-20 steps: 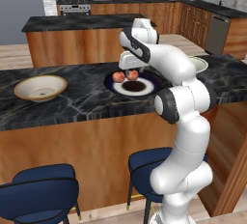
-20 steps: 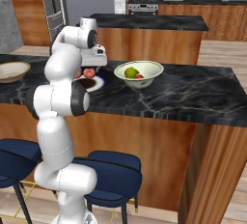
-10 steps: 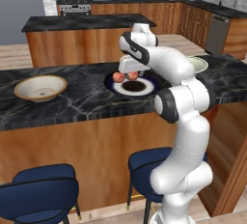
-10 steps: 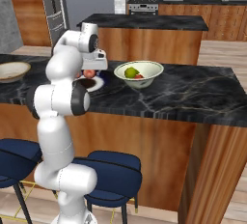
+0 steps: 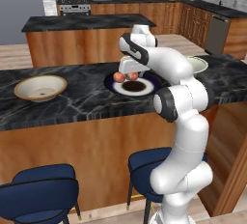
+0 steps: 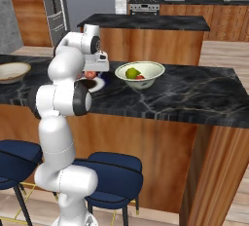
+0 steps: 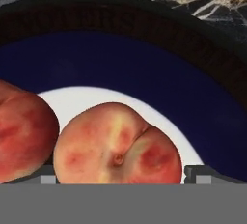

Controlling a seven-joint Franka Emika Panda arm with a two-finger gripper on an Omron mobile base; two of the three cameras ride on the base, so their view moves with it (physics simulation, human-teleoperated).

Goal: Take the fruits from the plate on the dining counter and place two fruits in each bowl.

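second peach [image 7: 21, 136] cut off; plate [image 6: 98, 84] half-hidden

My arm [image 5: 181, 121] was all glossy white shells, fat rounded segments stacked on each other, with dark charcoal rings where the joints met, the biggest one being a round black-rimmed cap at the elbow. The base part bulged out like a couple of smooth white blobs, no cables or screws that I could make out, and no markings either. My gripper [image 5: 128, 71] was a boxy white block at the end of the wrist, with small grey fingertips [image 7: 197, 171].
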